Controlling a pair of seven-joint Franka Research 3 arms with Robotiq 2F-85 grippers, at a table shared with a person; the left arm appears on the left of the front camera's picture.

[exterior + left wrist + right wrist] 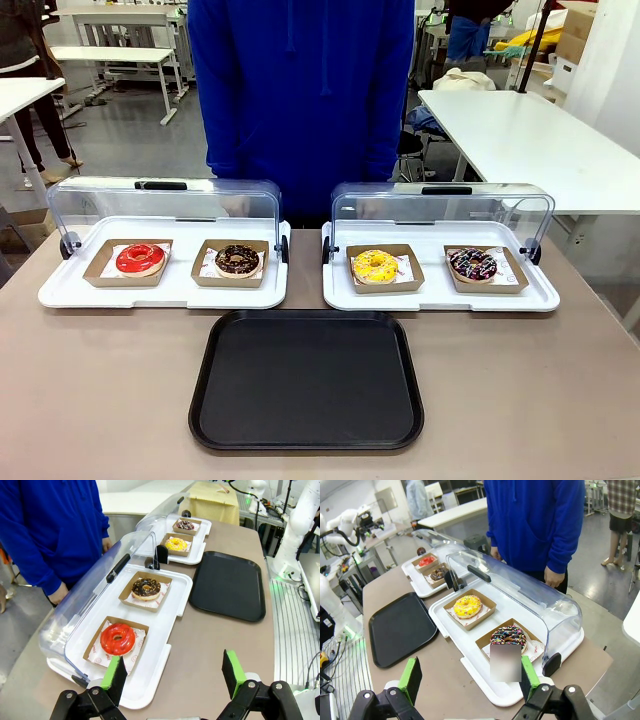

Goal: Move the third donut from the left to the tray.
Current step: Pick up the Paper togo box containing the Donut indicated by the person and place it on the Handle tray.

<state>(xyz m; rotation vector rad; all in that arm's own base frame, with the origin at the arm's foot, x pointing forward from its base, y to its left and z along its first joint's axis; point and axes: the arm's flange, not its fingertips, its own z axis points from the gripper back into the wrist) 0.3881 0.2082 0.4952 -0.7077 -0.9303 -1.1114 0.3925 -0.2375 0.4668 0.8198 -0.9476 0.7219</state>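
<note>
The yellow donut (374, 266) sits in its brown cardboard box (408, 282) on the right white tray (440, 298), in the left of that tray's two spots. Beside it, to the right on the same tray, a dark sprinkled donut (472, 263) lies in a box of its own. The right lid (440, 205), clear plastic, is tipped up and back, so both donuts are uncovered. The left white tray (160, 294), with the left lid (160, 200) raised the same way, carries a red donut (139, 258) and a chocolate donut (237, 260), each in a box. The black tray (306, 380) lies flat on the table (90, 400) just in front of the two white trays, centred between them and close to the yellow donut. A person (300, 90) in a blue top stands at the far edge of the table, behind the trays. The left gripper (173, 676) hangs above the table's left end, near the red donut, its fingers wide apart. The right gripper (470, 677) hangs above the right end, near the sprinkled donut, its fingers likewise spread wide.
</note>
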